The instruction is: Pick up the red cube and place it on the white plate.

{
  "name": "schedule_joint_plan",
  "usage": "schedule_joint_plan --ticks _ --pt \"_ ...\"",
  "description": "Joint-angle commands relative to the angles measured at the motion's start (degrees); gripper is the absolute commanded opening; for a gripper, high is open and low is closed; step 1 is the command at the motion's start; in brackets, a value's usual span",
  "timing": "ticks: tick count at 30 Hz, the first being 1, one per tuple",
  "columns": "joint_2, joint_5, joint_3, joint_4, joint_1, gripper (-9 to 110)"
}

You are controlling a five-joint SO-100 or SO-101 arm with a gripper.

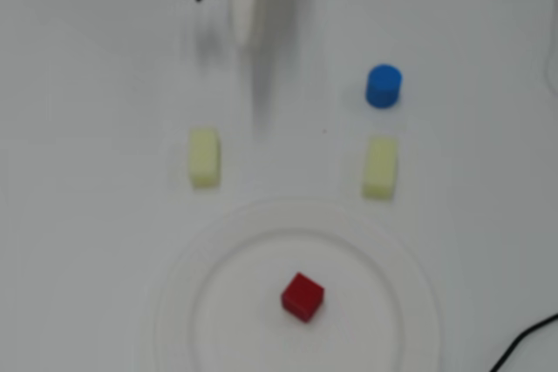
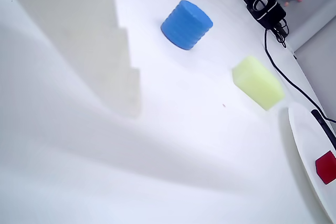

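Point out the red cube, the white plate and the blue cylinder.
red cube [image 1: 302, 295], overhead view, on its top face.
white plate [image 1: 179, 302], overhead view, on the bare left part of its raised rim.
blue cylinder [image 2: 187, 24], wrist view, on its ribbed side wall.

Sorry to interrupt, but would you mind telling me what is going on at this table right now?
The red cube sits on the white plate, near its middle, with nothing gripping it. The arm's gripper is at the far end of the table, away from the plate; whether its jaws are open is unclear. Two pale yellow blocks and a blue cylinder lie untouched on the table.
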Motion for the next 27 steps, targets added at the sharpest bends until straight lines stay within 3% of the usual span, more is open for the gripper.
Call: schedule_joint_plan --ticks 1,4,8,9,24,27 --pt "2.02 2.64 4.57 0.35 -0.09 39" --pt "2.02 2.46 5.98 -0.09 -0.18 32" --pt "2.02 0.09 8.17 -0.18 -1.05 2" --pt "2.02 -0.44 9.14 -0.26 -1.05 0" --pt "2.02 2.02 9.32 0.62 -0.88 0" --pt "2.02 5.89 9.32 0.62 3.34 2"
